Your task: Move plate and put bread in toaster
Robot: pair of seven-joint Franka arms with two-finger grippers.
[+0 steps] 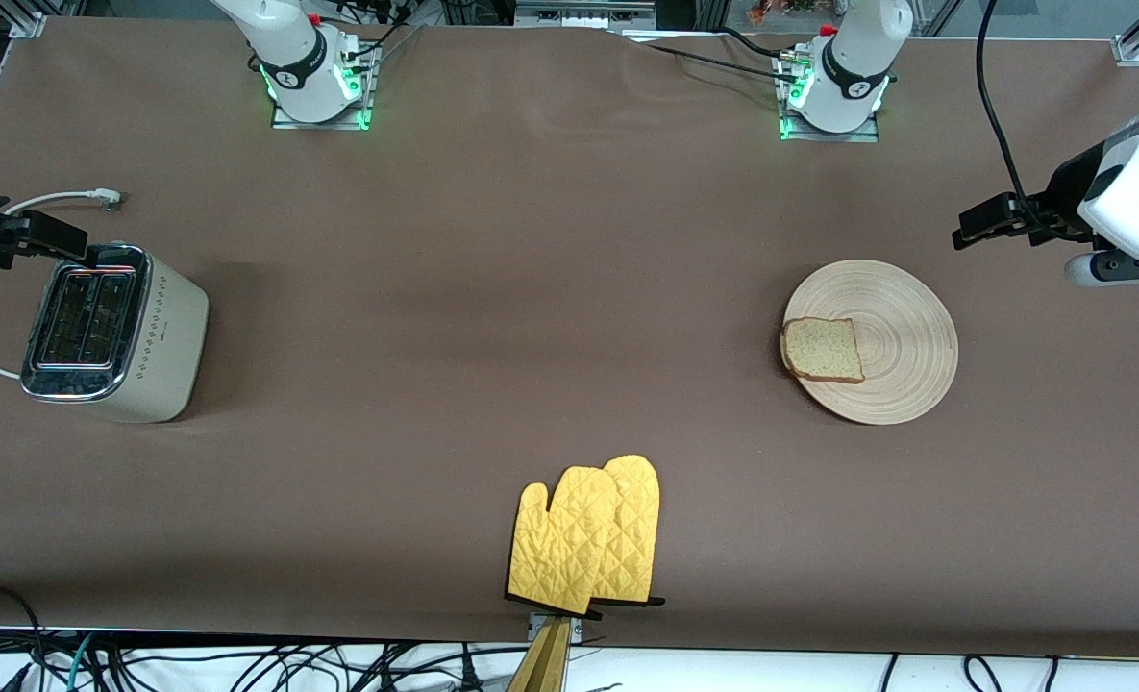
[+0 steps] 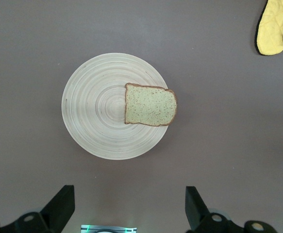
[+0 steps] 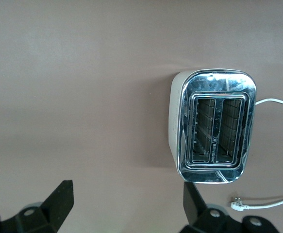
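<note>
You have two yellow mitts (image 1: 588,540) overlapped at the table's edge nearest the front camera, about midway between the arms' ends, well apart from everything else; nothing lies on the open cloth between the plate (image 1: 901,332) and the toaster (image 1: 112,332). The plate sits toward the left arm's end, with the bread (image 1: 823,350) lying flat on it, one crust edge overhanging the rim on the side toward the toaster. The toaster stands toward the right arm's end, both slots up and empty, its white cord (image 1: 55,200) trailing off with the plug lying loose on the cloth. Your left gripper (image 2: 130,206) hangs over bare cloth beside the plate, jaws spread wide, holding nothing. Your right gripper (image 3: 127,206) hangs beside the toaster, near its top, jaws likewise wide and empty. The table (image 1: 492,288) wears a brown cloth, slightly rippled near the bases. Cables (image 1: 242,663) tangle along the floor past the near edge.
</note>
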